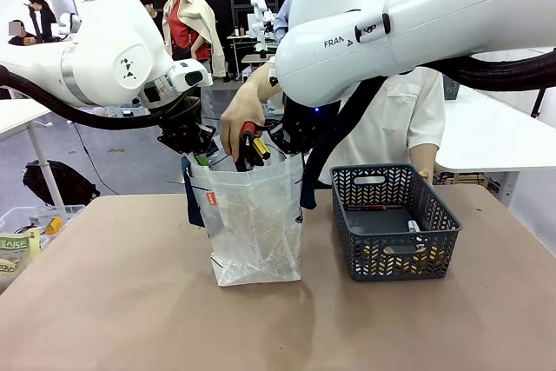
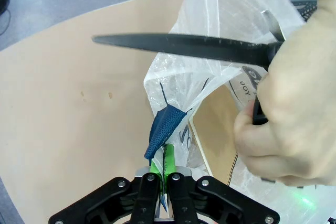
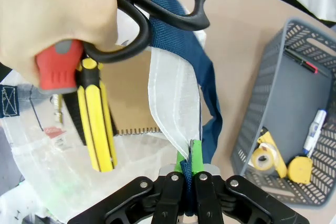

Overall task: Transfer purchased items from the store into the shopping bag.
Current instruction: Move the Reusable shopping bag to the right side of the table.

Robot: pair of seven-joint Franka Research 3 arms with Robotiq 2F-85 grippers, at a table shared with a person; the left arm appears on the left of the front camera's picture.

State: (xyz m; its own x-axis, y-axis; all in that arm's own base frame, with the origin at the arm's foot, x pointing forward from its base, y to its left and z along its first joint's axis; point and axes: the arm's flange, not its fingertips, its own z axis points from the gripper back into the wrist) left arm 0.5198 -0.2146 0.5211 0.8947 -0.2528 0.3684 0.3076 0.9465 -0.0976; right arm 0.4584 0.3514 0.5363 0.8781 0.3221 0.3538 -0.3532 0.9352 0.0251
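Centrally on the tan worktop (image 1: 113, 301) stood the shopping bag (image 1: 256, 223), a translucent whitish plastic tote with navy strap handles (image 3: 178, 30), a small red tag (image 1: 211, 199) on its side and dark lettering on one face. Its mouth was held open from both sides. The left gripper (image 2: 164, 157) was clamped on the bag's rim at a navy strap end, green pads pressed together on the fabric. The right gripper (image 3: 190, 153) was clamped likewise on the opposite rim, beside the other strap.

Above the open mouth the person's hand (image 1: 239, 123) grasped a bundle: black scissors (image 2: 184, 45), a red-handled tool (image 3: 58, 69) and a yellow-and-black handled tool (image 3: 97, 124). Inside the bag lay a brown-covered spiral notebook (image 3: 134, 98).

Just beside the bag, toward the robot's right, sat the dark grey lattice basket (image 1: 347, 215) with cut-out handles. It held a dark pen with a red end (image 1: 365, 208), a white marker (image 3: 315, 124), a yellow tape dispenser (image 3: 268, 156) and a yellow rounded case (image 3: 300, 167).

From the front, the hand was just to the left of the right gripper's fingers. The working ends of the two handled tools were cut off from sight, so their kind was unclear.
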